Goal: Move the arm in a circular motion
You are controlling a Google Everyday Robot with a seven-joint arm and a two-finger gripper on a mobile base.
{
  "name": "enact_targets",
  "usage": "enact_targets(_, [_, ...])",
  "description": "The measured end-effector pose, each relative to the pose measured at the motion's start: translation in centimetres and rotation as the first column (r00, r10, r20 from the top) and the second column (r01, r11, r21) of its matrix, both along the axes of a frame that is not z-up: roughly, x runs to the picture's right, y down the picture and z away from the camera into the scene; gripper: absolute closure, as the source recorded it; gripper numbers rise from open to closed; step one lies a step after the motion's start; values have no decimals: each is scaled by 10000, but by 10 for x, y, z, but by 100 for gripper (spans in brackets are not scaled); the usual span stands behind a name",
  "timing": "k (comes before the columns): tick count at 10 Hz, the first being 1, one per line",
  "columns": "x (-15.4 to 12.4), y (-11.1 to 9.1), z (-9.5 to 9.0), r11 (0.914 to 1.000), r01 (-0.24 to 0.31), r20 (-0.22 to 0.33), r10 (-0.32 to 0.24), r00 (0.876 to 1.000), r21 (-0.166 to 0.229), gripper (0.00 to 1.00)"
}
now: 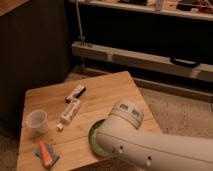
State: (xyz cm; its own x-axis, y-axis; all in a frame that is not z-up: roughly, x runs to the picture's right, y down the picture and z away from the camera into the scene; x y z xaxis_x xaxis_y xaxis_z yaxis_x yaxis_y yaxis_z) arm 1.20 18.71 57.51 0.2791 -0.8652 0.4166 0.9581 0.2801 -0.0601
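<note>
The arm (150,147) is a large glossy white tube with small dark holes. It reaches in from the lower right, high over the front right part of the wooden table (110,87). Its rounded end cap (126,114) sits over a green bowl (93,136) and hides most of it. The gripper is out of view.
On the table lie a clear plastic cup (37,120) at the left, a white packet (70,110), a red and white bar (75,92), and an orange and blue item (46,153) at the front left. A dark shelf unit (150,45) stands behind. Speckled floor (180,107) is at the right.
</note>
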Motion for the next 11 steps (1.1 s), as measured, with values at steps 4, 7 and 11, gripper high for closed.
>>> enact_targets(4, [-56,-25,42,9976,648,1250,-615,9903,-225,20])
enact_targets(7, [-57,-26,42,9977,639,1258,-607,9902,-217,20])
enact_targets(11, [-56,-26,42,9978,630,1258,-598,9902,-216,20])
